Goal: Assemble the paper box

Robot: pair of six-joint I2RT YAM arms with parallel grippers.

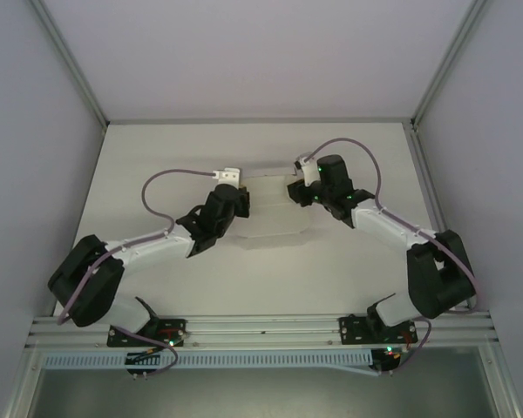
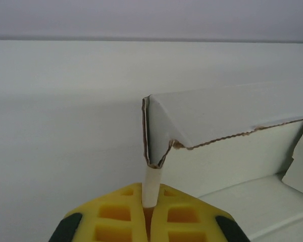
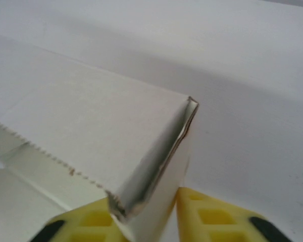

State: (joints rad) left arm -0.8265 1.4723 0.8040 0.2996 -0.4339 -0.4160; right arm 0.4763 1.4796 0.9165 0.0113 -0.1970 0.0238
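left claw point(image 2: 148, 196): clamped on end flap of white thin cardboard paper box point(image 2: 227, 113) | right claw point(image 3: 146, 214): closing on its opposite corner fold

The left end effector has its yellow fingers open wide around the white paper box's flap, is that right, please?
Not quite: the left end effector has its yellow fingers shut on the flap of the white paper box, as the left wrist view shows.
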